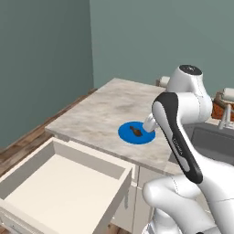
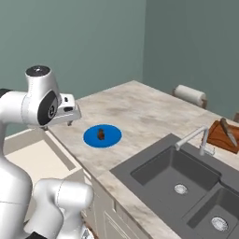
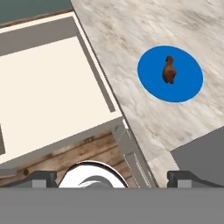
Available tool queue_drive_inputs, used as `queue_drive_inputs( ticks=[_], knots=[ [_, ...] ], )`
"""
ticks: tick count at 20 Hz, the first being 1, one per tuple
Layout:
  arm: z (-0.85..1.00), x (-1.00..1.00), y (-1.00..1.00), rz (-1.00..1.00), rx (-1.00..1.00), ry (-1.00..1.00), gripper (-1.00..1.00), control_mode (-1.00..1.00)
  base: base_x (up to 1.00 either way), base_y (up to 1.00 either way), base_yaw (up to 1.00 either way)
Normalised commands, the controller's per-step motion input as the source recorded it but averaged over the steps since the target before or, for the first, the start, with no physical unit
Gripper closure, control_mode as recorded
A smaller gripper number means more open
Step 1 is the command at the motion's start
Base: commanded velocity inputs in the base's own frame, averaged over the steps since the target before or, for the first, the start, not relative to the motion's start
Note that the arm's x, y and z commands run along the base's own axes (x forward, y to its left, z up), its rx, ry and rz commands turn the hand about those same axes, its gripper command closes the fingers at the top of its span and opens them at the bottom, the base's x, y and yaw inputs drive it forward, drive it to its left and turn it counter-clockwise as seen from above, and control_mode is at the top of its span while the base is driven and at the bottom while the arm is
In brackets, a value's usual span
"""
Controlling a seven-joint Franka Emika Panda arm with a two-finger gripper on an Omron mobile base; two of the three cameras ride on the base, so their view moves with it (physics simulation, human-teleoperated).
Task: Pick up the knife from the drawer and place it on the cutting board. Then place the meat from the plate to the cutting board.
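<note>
The wide cream drawer [image 1: 59,183] stands pulled out, its pale inside [image 3: 48,83] bare. On the counter lies the blue plate [image 1: 136,133] [image 2: 102,136] [image 3: 170,74], and the small brown meat [image 2: 100,134] [image 3: 169,70] [image 1: 135,131] sits on it. At the far right, past the sink, the reddish cutting board [image 2: 223,136] carries the knife [image 2: 229,132]. My gripper [image 2: 70,122] [image 3: 113,177] hovers open and empty above the counter's front edge, between drawer and plate, a little short of the plate.
A dark double sink [image 2: 177,179] with a faucet [image 2: 198,137] lies between the plate and the cutting board. A paper towel roll [image 2: 190,95] stands at the counter's back. Teal walls close off the far side; wooden floor [image 3: 83,151] shows below the drawer.
</note>
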Motion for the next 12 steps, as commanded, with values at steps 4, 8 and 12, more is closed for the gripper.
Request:
queue_drive_inputs(
  ticks=[4,8,12],
  knots=[
    [0.00,0.00,0.00,0.00,0.00,0.00,-1.00,1.00,1.00,-0.01,0.22],
    [0.00,0.00,0.00,0.00,0.00,0.00,-1.00,1.00,0.97,0.03,-0.02],
    [0.00,0.00,0.00,0.00,0.00,0.00,-1.00,1.00,1.00,0.31,-0.36]
  ],
)
